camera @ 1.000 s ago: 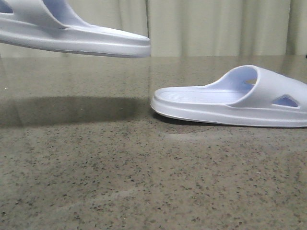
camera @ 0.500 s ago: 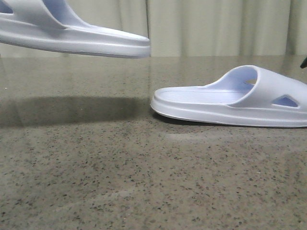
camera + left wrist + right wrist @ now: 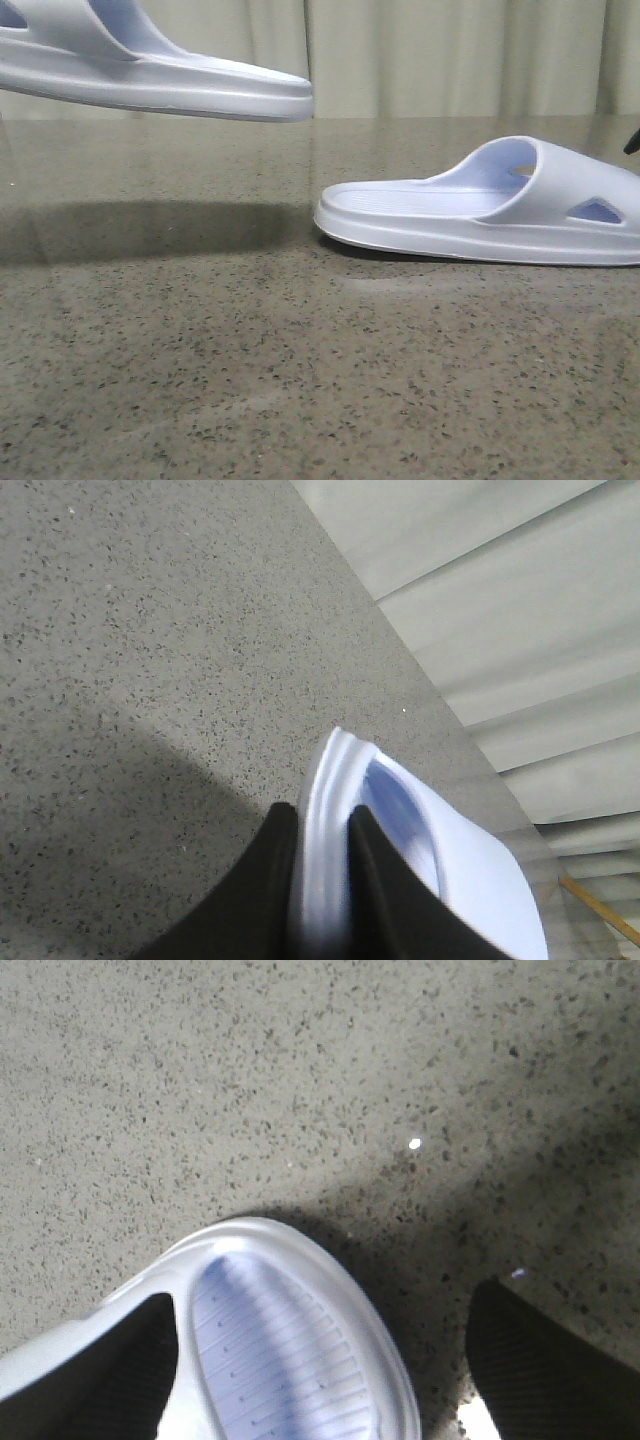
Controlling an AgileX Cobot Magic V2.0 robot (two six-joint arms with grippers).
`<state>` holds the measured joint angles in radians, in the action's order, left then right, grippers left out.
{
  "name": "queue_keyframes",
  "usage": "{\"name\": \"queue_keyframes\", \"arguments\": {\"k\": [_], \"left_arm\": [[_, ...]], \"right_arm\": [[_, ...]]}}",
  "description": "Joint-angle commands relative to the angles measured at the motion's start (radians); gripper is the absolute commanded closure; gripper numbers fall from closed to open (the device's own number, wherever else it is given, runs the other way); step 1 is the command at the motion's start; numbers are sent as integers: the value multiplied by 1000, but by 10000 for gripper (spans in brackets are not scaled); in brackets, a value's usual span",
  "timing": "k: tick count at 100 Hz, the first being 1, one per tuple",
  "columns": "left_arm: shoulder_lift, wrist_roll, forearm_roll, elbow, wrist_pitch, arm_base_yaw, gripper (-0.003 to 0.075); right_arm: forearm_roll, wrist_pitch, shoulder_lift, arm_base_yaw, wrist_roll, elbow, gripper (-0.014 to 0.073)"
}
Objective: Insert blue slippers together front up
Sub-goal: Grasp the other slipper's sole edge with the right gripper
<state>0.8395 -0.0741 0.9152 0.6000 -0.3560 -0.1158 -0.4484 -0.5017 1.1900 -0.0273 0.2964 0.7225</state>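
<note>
The table [image 3: 250, 380] is polished stone, grey-brown with fine black flecks, and glossy enough to carry soft reflections. On it, right of centre, the resting slipper [image 3: 480, 205] lies flat on its thick sole, a smooth, pale blue moulded foam slide with a ribbed footbed, a rounded heel edge pointing left and a wide arched strap pierced by a triangular side cut-out. The right tool [image 3: 320, 1360] hangs over its rounded end with dark fingers [image 3: 545, 1360] spread wide, one on each side, gripping nothing. Higher and to the left, the lifted slipper [image 3: 170, 80] is clear of the table, casting a broad shadow below; the left tool [image 3: 322, 880] pinches its ridged sole edge between two black fingers [image 3: 255, 890]. Behind, pale pleated curtains [image 3: 450, 55] close the scene.
</note>
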Motion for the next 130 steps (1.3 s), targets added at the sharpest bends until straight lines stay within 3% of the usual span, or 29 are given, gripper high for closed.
{"name": "queue_keyframes", "arguments": {"k": [1,113,130], "left_arm": [[-11,0,24,37,45,2,704],[-11,0,24,37,40,2,704],[-11,0,24,37,40,2,704]], "right_arm": [[-16,27,-15,-6,-5,35,76],[-40,5,36,-6,-5,35,78],[-40,2,36,-6,-5,35,174]]}}
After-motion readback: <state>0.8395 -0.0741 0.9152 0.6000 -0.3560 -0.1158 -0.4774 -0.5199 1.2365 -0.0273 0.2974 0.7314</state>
